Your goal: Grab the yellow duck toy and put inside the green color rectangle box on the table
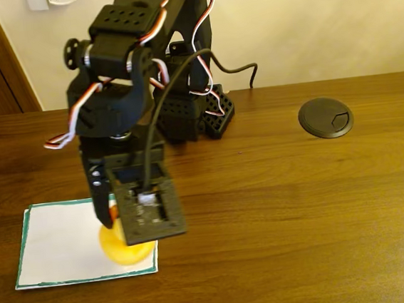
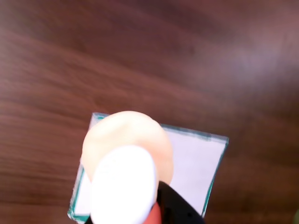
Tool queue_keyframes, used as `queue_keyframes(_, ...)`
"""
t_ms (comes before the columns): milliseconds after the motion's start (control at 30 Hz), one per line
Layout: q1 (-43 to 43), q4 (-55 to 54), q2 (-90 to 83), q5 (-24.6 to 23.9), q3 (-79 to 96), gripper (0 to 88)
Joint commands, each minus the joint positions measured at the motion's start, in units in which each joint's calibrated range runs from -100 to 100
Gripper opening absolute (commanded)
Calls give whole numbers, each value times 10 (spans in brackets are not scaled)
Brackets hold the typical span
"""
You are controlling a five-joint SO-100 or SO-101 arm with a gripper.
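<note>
The yellow duck toy [image 1: 128,249] is held clamped in the gripper [image 1: 124,234], low over the right-hand end of the green-bordered paper sheet [image 1: 64,243] in the fixed view. Whether it touches the paper cannot be told. In the wrist view the duck [image 2: 128,140] is seen over the sheet's [image 2: 194,163] corner. If released here, the round toy could roll across the green border onto the wooden table [image 1: 301,213], since little margin is left on that side.
</note>
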Motion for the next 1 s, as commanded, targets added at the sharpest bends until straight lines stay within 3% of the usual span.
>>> queue_keyframes(0, 53, -20, -12, 4, 16, 2)
queue_keyframes(233, 147, -78, -5, 16, 93, 3)
queue_keyframes(433, 172, -106, 9, 21, 119, 12)
queue_keyframes(600, 157, -104, 14, 14, 123, 333)
queue_keyframes(633, 154, -104, 15, 13, 124, 364)
queue_keyframes(733, 147, -89, -7, 6, 134, 394)
queue_keyframes(967, 105, 41, -231, -4, 141, 366)
